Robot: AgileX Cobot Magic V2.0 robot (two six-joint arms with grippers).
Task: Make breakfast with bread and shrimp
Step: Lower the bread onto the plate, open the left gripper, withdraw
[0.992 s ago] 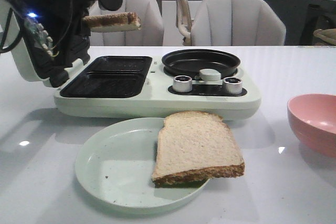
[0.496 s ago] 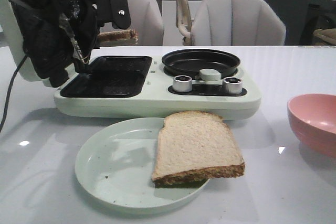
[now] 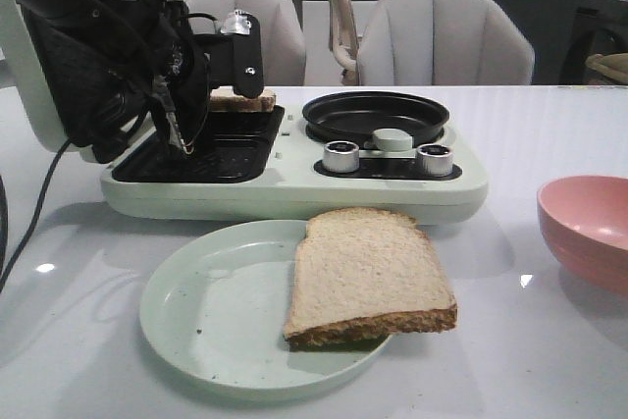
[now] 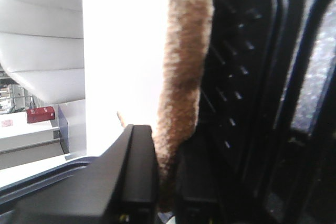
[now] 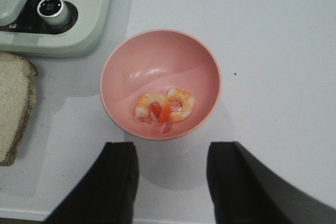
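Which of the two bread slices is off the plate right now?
The slice gripped by the left gripper over the sandwich maker's grill tray; its jaws pinch that slice. The other slice lies on the green plate.

I count two bread slices: one (image 3: 370, 272) on the near plate (image 3: 211, 316), one (image 3: 240, 98) held over the far-left grill. I see two shrimp (image 5: 164, 106) in one bowl (image 5: 160, 62), two knobs (image 3: 341, 155), and one pan (image 3: 375, 112).

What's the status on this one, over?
Left claw shut on bread slice, over grill plate. Right claw open above shrimp in pink bowl. Nothing blocking.
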